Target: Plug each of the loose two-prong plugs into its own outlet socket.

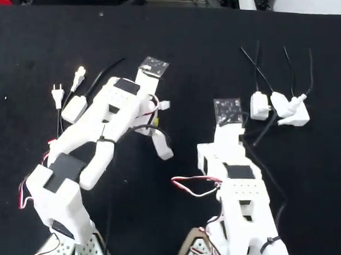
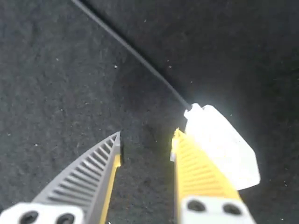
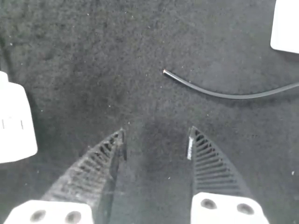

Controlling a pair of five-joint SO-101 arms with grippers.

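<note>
**Two plugs loose at the left of the bench; both grippers open, nothing grasped**

Two white two-prong plugs are seen lying flat on the black bench (image 1: 192, 43), at the left of the high view, close together but apart. The outer plug (image 1: 58, 94) is laid with its long axis roughly toward the far edge. Its prong end is turned away from the arms' bases, and a dark cord leaves its near end. The inner plug (image 1: 79, 77) is laid much the same way, tilted a little to the right. Neither is seated in anything. A white block (image 1: 74, 108) is set just beside them on their near side, next to the left arm.

A white corded piece (image 2: 222, 144) is found just outside the yellow finger (image 2: 196, 172) of the left gripper (image 2: 146, 140). Whether the two touch cannot be told. A thin black cord (image 2: 131, 51) runs off from its narrow end. In the high view its long axis is slanted from far-left to near-right. Whether it is a plug or a socket cannot be told. The left gripper is moderately open and low over the bench, with nothing between its fingers.

At the right of the high view, a group of three white corded units (image 1: 279, 103) is seen, their cords running toward the far edge. The right gripper (image 3: 157, 135) is likewise moderately open over bare bench and has hold of nothing. A loose cable end (image 3: 210, 92) lies beyond its fingertips. A white housing (image 3: 14, 126) and a second housing (image 3: 286, 25) lie out to either side, clear of the fingers.
</note>
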